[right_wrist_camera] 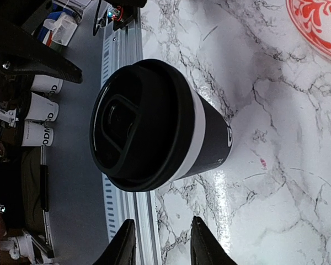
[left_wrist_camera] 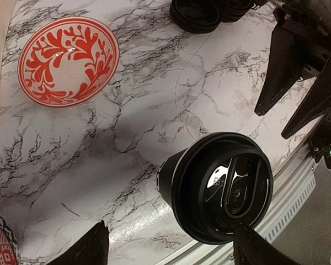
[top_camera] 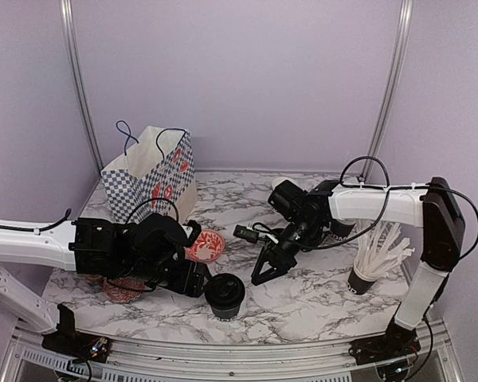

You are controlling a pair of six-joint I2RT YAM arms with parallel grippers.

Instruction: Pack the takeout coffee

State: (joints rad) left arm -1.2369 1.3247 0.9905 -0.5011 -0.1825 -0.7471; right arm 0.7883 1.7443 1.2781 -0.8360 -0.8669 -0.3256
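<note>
From my station I see one takeout coffee cup point(top_camera: 224, 295) upright on the marble desk point(top_camera: 319, 298), close to its near edge and between the two arms. Its black lid point(left_wrist_camera: 225, 187) is seated on it, so what is inside is hidden.

The left tool point(left_wrist_camera: 169, 223) lies low at the cup's left. Its fingers point(left_wrist_camera: 94, 245) are spread wide, with the cup just ahead of them and nearer one finger. It clamps nothing. I cannot tell if that finger touches the lid.

The right tool point(top_camera: 268, 276) hangs above the desk just right of the cup. Its fingers point(right_wrist_camera: 201, 243) are parted and nothing is between them.

A paper bag point(top_camera: 154, 169) with blue checks and red prints stands upright at the far left, well apart from the cup. I cannot see what is in it.

One red patterned bowl point(left_wrist_camera: 69, 61) sits empty near the bag. A second red bowl point(top_camera: 123, 289) is mostly hidden under the left arm.

On the right, another black cup point(top_camera: 361, 280) is stuffed with white straws point(top_camera: 381, 248) fanning out of it.

The left wrist view shows loose black lids point(left_wrist_camera: 196, 14) stacked at the far side of the desk.
</note>
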